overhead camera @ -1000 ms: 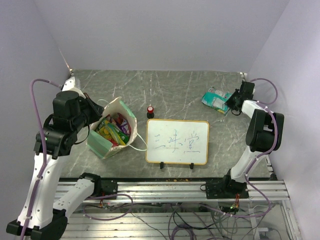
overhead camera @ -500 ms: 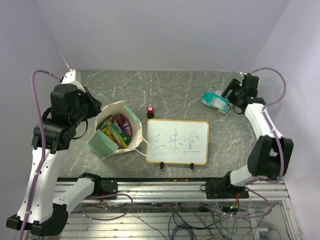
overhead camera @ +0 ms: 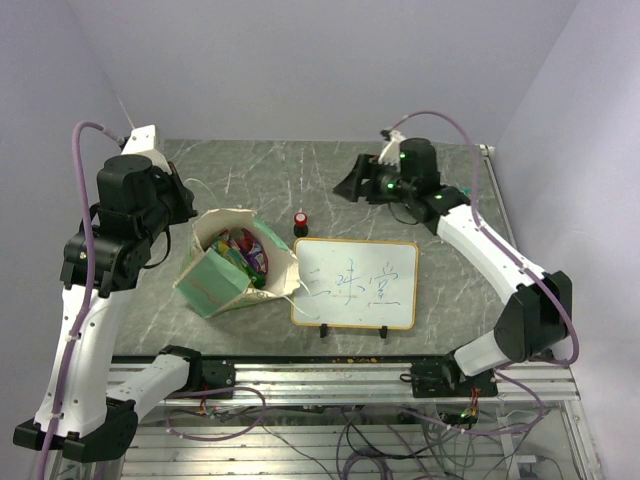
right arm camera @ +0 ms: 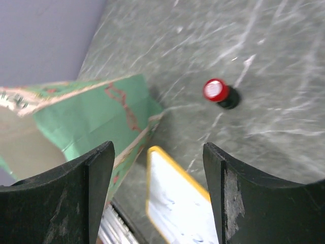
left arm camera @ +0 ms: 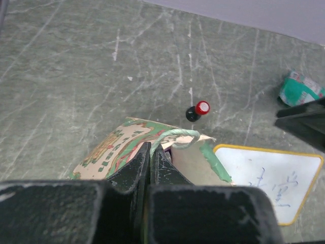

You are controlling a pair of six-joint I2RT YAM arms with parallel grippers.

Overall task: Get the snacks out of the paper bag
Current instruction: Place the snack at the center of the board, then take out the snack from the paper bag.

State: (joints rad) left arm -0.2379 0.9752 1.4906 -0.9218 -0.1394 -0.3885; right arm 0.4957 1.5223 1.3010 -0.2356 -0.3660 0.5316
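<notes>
You have one green packet out beyond the whiteboard, but most snacks remain in the paper bag just left of it, with your left gripper pinching its cord handle and your right gripper spread wide, empty.

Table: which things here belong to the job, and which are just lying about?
Job: paper bag; snacks inside it; green packet lying outside it.
Lying about: whiteboard; red-topped knob.

Grey marbled table; plain lilac walls; even light.
</notes>
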